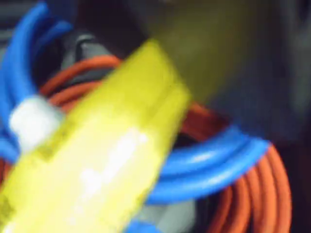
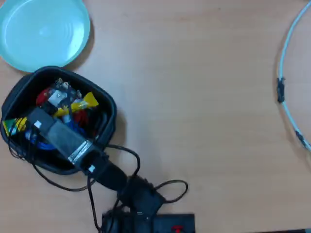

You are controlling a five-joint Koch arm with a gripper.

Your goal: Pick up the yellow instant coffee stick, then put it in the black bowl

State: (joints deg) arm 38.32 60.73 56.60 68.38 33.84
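The yellow instant coffee stick [image 1: 102, 160] fills the lower left of the wrist view, blurred, just above the blue [image 1: 214, 165] and red cables [image 1: 262, 194]. In the overhead view the arm [image 2: 68, 141] reaches over the black bowl [image 2: 104, 99] at the left. I judge the release should happen low, over the cables. The gripper is hidden; I cannot tell whether it holds the stick.

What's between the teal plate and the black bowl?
Nothing: in the overhead view the teal plate sits just above the black bowl, with only a bare sliver of wooden table between them.
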